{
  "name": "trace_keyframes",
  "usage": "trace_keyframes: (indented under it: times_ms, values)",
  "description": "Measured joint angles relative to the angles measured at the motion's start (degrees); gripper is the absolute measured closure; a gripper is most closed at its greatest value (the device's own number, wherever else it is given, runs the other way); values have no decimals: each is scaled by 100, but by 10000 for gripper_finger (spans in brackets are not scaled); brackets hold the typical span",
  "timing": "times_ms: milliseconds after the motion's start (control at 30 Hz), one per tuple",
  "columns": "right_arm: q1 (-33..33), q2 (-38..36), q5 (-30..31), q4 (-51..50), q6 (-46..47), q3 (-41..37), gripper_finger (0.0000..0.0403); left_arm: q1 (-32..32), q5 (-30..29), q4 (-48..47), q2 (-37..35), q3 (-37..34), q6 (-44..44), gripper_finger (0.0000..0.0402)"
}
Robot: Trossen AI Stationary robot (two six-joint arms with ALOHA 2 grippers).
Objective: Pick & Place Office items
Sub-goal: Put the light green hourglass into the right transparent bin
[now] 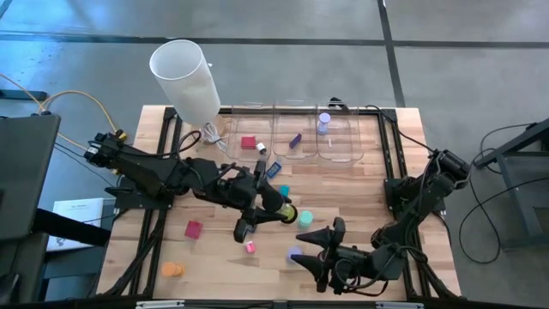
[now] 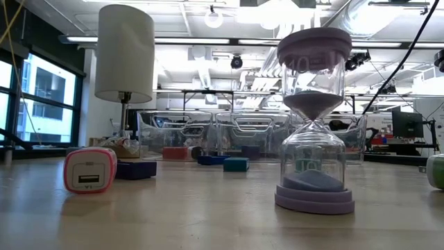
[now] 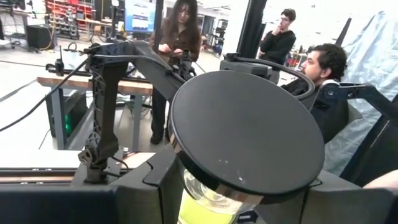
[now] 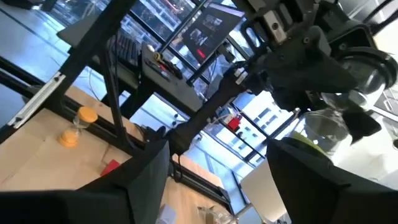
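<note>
Sand timer with a flat, round, matte black cap, clear glass bulb and yellow-green sand is sitting tilted in the left gripper over the middle of the wooden slat table. The jaws are closing on it about halfway, gripping just under the cap.

The right gripper is hovering near the front edge with its jaws spread wide and holding nothing. Its dark fingers are framing the left arm and its timer.

A lavender sand timer with a plastic base and glass waist is standing upright just beside the right gripper, blocking much of the low view.

Other loose pieces are lying around:
- a glossy pink and white block
- a dark blue flat rectangle
- a small teal block
- a crimson block
- an orange piece
- a teal disc

Three clear plastic bins are lining the far edge, holding a red block, a purple piece and another pale timer. A tall white cylinder is standing at the far left corner.
</note>
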Motion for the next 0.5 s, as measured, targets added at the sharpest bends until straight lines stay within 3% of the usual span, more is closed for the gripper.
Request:
trace_keyframes:
  times_ms: [100, 333, 500]
  values:
    - [-13, 0, 117, 13, -59, 0, 117, 2, -2, -1, -2, 0, 23, 239]
    - [-102, 0, 617, 191, 54, 0, 19, 4, 38, -21, -2, 1, 36, 239]
    - [-205, 0, 1252, 189, -345, 0, 18, 4, 39, -14, -2, 2, -54, 239]
